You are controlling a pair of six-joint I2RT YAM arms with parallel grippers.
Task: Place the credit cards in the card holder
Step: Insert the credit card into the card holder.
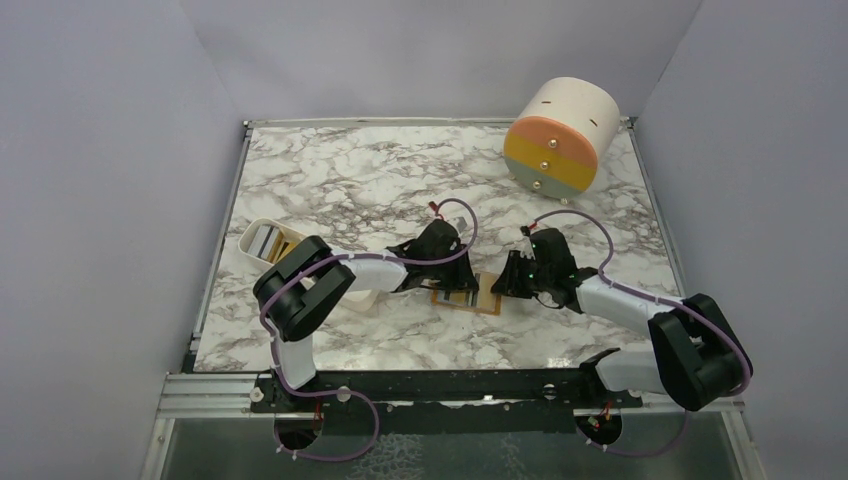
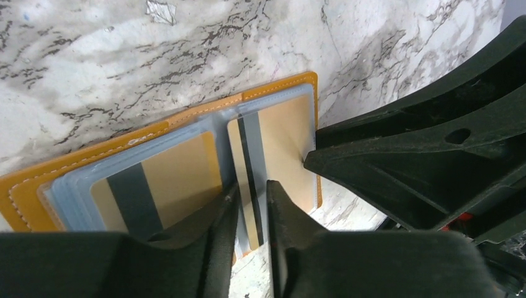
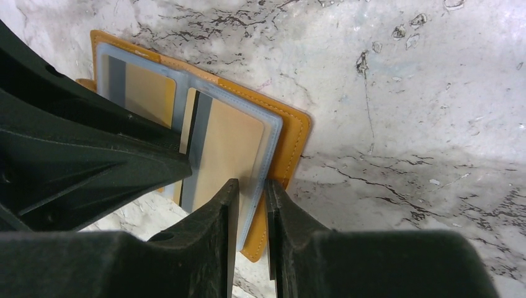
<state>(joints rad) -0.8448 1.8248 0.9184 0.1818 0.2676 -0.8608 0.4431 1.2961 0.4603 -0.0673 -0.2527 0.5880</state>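
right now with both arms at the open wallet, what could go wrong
1. The card going into the right sleeve still juts out toward the card holder's middle fold; if the left end effector lets go too early it may stay half out.
2. The right end effector pinches the holder's edge and sleeve; a slip could let the wallet skid on the marble table.
3. The two end effectors sit very close and could bump.

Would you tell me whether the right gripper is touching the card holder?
Touching: the right wrist view shows the right gripper with its fingers closed on the card holder's edge.
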